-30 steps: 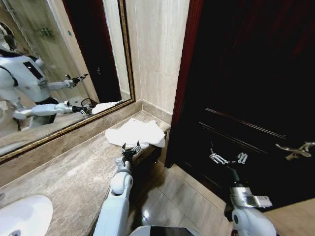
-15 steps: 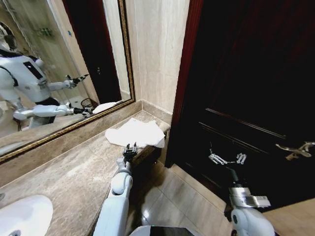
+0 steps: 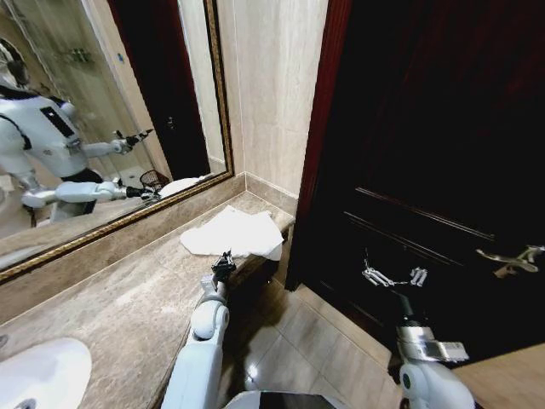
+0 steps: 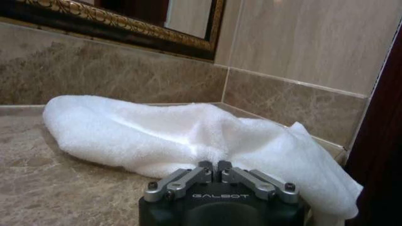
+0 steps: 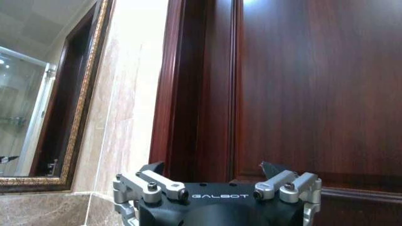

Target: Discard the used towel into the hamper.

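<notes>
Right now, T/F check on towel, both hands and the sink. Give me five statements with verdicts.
1. The white towel lies on the marble counter near its corner by the wall. True.
2. The left hand is shut on the towel's near edge. True; the left wrist view shows the links closed together into the cloth.
3. The right hand also grips the towel. False; it hangs open in front of the dark wooden door, holding nothing.
4. The towel is lifted clear of the counter. False; it rests on it.
5. The towel sits inside the sink. False; the sink is far along the counter.
</notes>
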You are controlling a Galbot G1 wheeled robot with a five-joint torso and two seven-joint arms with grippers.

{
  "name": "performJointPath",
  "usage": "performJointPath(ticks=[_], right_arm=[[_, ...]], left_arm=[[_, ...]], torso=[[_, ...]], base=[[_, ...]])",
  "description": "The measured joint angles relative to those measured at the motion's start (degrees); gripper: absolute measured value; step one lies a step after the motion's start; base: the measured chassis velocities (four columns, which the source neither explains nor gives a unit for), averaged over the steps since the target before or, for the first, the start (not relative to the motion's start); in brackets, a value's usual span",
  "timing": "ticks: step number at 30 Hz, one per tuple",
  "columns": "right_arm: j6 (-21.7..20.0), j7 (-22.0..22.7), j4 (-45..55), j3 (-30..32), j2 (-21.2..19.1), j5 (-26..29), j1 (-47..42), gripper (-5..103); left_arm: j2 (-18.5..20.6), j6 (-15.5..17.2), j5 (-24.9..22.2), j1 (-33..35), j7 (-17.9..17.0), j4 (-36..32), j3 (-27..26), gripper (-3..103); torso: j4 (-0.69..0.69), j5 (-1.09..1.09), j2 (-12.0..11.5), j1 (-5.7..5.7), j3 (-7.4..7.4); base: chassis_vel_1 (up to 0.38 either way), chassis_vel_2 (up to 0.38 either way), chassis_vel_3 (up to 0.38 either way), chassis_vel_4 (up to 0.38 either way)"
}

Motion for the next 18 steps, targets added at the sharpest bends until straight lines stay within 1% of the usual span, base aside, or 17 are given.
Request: performJointPath(ticks=[2,3,4,5,7,8,9,12,13,16,17,18], right_arm=[[0.0,0.0,0.0,0.0,0.0,0.0,0.0,100],[0.0,0.0,0.0,0.0,0.0,0.0,0.0,100],[0.0,0.0,0.0,0.0,0.0,0.0,0.0,100],[0.0,0.0,0.0,0.0,0.0,0.0,0.0,100],[0.0,0.0,0.0,0.0,0.1,0.0,0.1,100],[0.0,0.0,0.0,0.0,0.1,0.0,0.1,100],[0.1,0.0,0.0,0.0,0.1,0.1,0.1,100],[0.1,0.0,-0.1,-0.2,0.2,0.1,0.3,100],[0.1,0.0,-0.1,-0.2,0.2,0.1,0.3,100],[0.2,0.0,-0.3,-0.3,0.3,0.2,0.4,100],[0.2,0.0,-0.3,-0.3,0.3,0.2,0.4,100],[0.3,0.0,-0.4,-0.3,0.4,0.4,0.4,100]], left_arm=[[0.0,-0.3,0.0,0.0,0.0,0.0,0.0,3],[0.0,-1.0,-0.1,0.1,0.0,0.0,-0.1,3],[0.0,-2.7,-0.5,0.4,0.5,0.0,-0.2,3],[0.0,-2.7,-0.5,0.4,0.5,0.0,-0.2,3],[0.0,-4.6,-0.9,0.8,1.2,-0.7,-0.3,3],[0.0,-4.6,-0.9,0.8,1.2,-0.7,-0.3,3],[-0.1,-6.3,-1.3,1.3,2.2,-1.9,-0.5,3],[-0.4,-9.0,-1.4,3.4,3.9,-6.5,-0.9,3],[-0.4,-9.0,-1.4,3.4,3.9,-6.5,-0.9,3],[-0.4,-10.4,-1.3,6.7,4.5,-11.6,-1.1,3],[-0.4,-10.4,-1.3,6.7,4.5,-11.6,-1.1,3],[-0.4,-10.8,-1.3,8.3,4.5,-13.6,-1.3,3]], torso=[[0.0,0.0,0.0,0.0,0.0],[0.0,0.0,0.0,0.0,0.0],[0.0,0.0,0.0,0.0,0.0],[0.0,0.0,0.0,0.0,0.0],[0.0,-0.01,0.0,0.0,0.0],[0.0,-0.01,0.0,0.0,0.0],[0.0,0.0,0.0,0.0,0.0],[0.0,0.0,0.0,0.0,0.0],[0.0,0.0,0.0,0.0,0.0],[0.0,0.0,0.0,0.0,0.0],[0.0,0.0,0.0,0.0,0.0],[0.0,0.0,0.0,0.0,0.0]], base=[[0.0,0.0,0.0,0.0],[0.0,0.0,0.0,0.0],[0.0,0.0,0.0,0.0],[0.0,0.0,0.0,0.0],[0.0,0.0,0.0,0.0],[0.0,0.0,0.0,0.0],[0.0,0.0,0.0,0.0],[0.0,0.0,0.0,0.0],[0.0,0.0,0.0,0.0],[0.0,0.0,0.0,0.0],[0.0,0.0,0.0,0.0],[0.0,0.0,0.0,0.0]])
